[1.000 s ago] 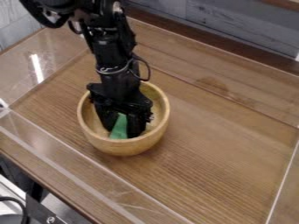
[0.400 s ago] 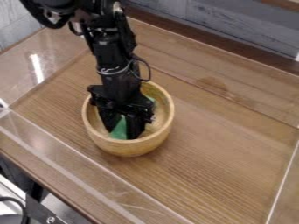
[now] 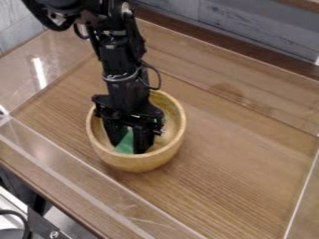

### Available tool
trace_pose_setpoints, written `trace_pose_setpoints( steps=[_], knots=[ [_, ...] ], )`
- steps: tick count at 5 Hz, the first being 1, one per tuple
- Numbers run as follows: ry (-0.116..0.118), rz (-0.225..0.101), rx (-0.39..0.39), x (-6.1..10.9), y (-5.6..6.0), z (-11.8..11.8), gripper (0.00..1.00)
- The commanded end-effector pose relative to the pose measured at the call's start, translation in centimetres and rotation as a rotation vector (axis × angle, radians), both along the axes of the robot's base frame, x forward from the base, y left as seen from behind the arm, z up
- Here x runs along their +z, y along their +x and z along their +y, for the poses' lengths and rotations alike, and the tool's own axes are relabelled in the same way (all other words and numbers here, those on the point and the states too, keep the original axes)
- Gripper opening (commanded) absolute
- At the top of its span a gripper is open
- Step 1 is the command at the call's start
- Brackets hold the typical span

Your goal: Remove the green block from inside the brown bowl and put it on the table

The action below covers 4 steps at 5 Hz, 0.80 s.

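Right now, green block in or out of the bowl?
In. The green block sits inside the brown bowl, with the end effector reaching down around it.

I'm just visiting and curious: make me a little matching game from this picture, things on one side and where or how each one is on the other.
Things:
1. green block
2. brown bowl
3. gripper
4. table

States:
A. reaches straight down into the bowl, open around the block
B. sits on the tabletop, round, with a thick rim
C. wood-grain surface with clear walls at its edges
D. inside the bowl, between the black fingers

Pairs: 1-D, 2-B, 3-A, 4-C
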<state>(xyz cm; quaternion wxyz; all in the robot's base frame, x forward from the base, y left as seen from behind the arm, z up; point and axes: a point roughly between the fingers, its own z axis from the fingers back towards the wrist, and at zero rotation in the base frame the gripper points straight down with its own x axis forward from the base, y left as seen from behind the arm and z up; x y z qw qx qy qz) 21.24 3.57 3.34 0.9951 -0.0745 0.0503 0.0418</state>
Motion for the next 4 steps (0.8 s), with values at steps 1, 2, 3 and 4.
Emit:
trace_pose_setpoints(
  steps=[1, 2, 3, 4],
  knots=[
    [0.007, -0.043, -0.006, 1.7, 0.9, -0.2, 0.0],
    [0.0, -0.032, -0.008, 2.3, 0.8, -0.6, 0.0],
    [-0.007, -0.024, -0.013, 2.9, 0.8, -1.0, 0.0],
    [-0.013, -0.019, -0.019, 3.4, 0.8, -1.4, 0.0]
  ],
)
